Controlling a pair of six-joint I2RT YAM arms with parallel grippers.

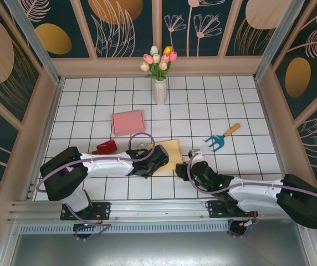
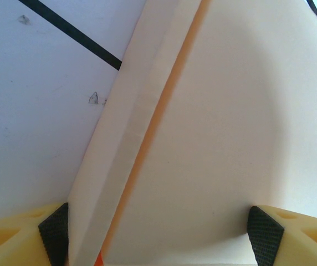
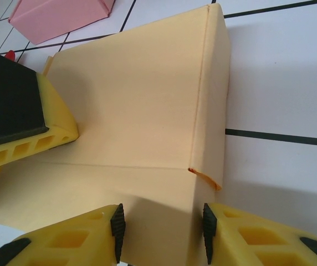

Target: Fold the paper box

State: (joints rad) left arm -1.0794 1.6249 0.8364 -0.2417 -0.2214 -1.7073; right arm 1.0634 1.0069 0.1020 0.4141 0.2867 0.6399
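The pale yellow paper box (image 1: 168, 151) lies partly folded on the white tiled table, just ahead of both arms. My left gripper (image 1: 156, 157) rests on its left part. In the left wrist view that gripper (image 2: 158, 245) stands wide open over a flat panel (image 2: 230, 122), with a narrow folded strip (image 2: 119, 155) beside it. My right gripper (image 1: 185, 167) sits at the box's near right corner. In the right wrist view its jaws (image 3: 161, 237) stand apart, astride the near end of the box (image 3: 142, 105) where a side wall folds down. The left gripper's finger (image 3: 34, 130) presses on the box top.
A pink folded box (image 1: 128, 122) lies behind the yellow one, and a red object (image 1: 106, 147) lies to its left. A blue hand rake with a yellow handle (image 1: 220, 139) lies to the right. A white vase of tulips (image 1: 159, 83) stands at the back.
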